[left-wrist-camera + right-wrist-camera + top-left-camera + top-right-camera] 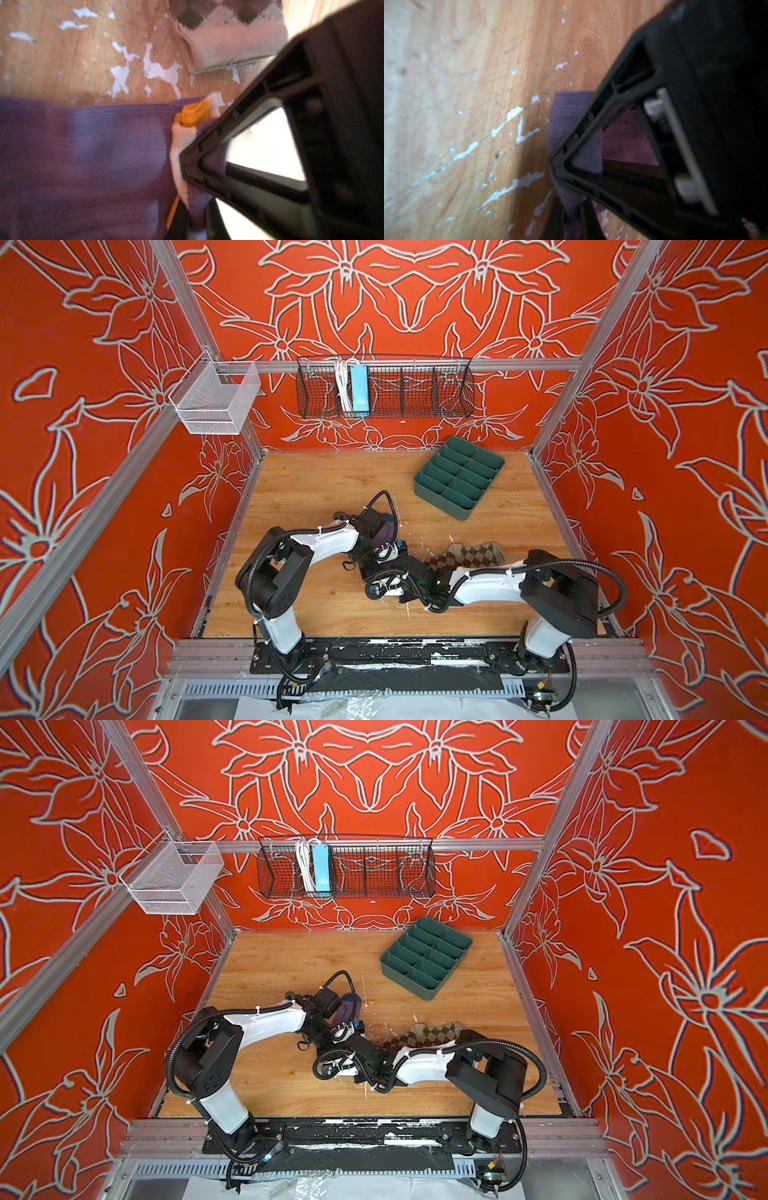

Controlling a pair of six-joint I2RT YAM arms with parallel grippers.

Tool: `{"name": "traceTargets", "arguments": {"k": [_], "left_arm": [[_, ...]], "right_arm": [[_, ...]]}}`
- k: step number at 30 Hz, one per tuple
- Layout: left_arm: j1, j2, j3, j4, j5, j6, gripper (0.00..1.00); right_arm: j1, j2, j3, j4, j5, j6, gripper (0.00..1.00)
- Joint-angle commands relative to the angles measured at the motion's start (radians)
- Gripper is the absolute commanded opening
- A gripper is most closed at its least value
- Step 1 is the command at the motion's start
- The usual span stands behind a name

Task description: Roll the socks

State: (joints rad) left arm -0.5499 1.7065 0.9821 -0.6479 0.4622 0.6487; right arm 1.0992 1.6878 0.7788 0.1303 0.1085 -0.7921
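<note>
The purple sock [83,158] fills much of the left wrist view, its mustard-yellow cuff [193,116] bunched beside a white stripe. My left gripper [193,220] is shut on the sock's cuff end. My right gripper [572,220] is shut on a fold of the same purple sock [566,116], just above the wooden table [467,104]. In both top views the two wrists meet at the table's middle and hide most of the purple sock [390,526] [351,1006]. The beige-and-brown argyle sock [473,553] [432,1033] [228,31] lies flat just right of them, partly under the right arm.
A green compartment tray [459,477] [426,955] stands at the back right of the table [311,489]. A black wire basket [384,389] and a white mesh basket [216,400] hang on the frame rail. The tabletop has chipped white patches [160,70].
</note>
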Motion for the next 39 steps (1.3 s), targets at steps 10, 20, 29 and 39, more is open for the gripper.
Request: {"name": "traceTargets", "arguments": {"k": [10, 20, 29, 39], "left_arm": [[-0.001, -0.626, -0.285, 0.32, -0.357, -0.107, 0.46], [0.014, -1.163, -0.295, 0.099, -0.405, 0.058, 0.57], [-0.002, -1.113, -0.218, -0.155, -0.1, 0.26, 0.55], [-0.377, -0.856, -0.438, 0.231, -0.503, 0.256, 0.54]], "right_arm": [[-0.026, 0.049, 0.053, -0.245, -0.088, 0.112, 0.0], [-0.123, 0.182, 0.337, -0.696, -0.365, 0.219, 0.01], [-0.23, 0.408, 0.599, -0.956, -0.523, 0.26, 0.07], [-0.255, 0.493, 0.667, -0.964, -0.587, 0.226, 0.19]]}}
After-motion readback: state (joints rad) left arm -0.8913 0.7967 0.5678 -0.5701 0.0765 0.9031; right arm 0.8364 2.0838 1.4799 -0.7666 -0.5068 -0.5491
